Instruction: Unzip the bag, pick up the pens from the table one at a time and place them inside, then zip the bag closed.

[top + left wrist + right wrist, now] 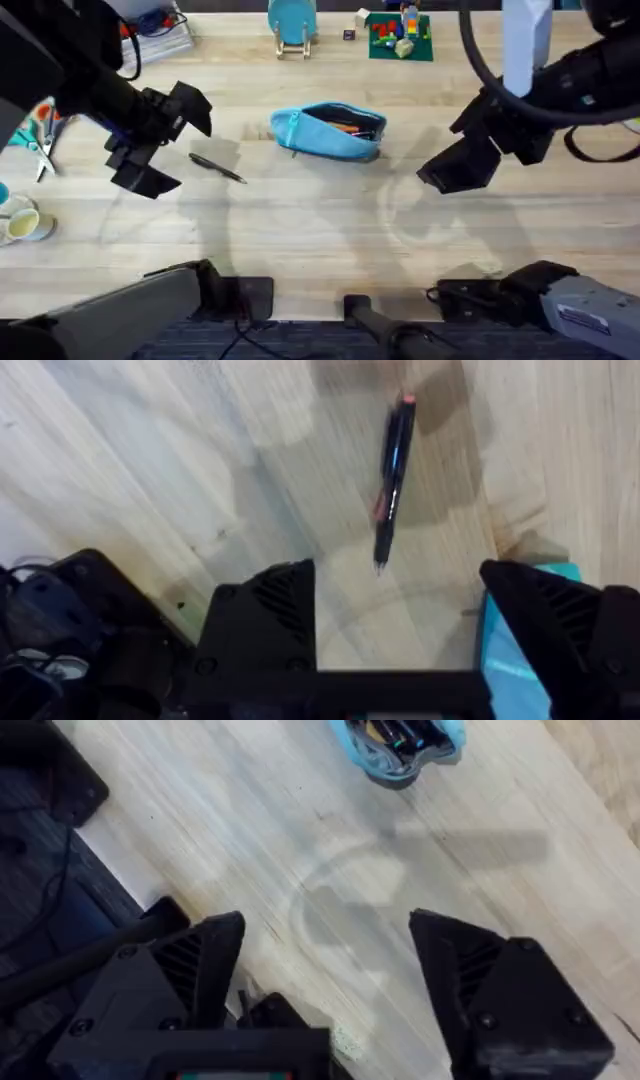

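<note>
A robotics lab or test bench, set up like a craft desk; the light plank desk [320, 230] carries two arm bases with cabling at its near edge; along the far edge stand a teal disc on a wooden stand [291, 22] and a green plate of toy bricks [400, 36]; scissors and a mug [25, 224] sit at the left.

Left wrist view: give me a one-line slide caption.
Open left gripper above a dark pen lying on the table, the turquoise bag at the edge.
</note>
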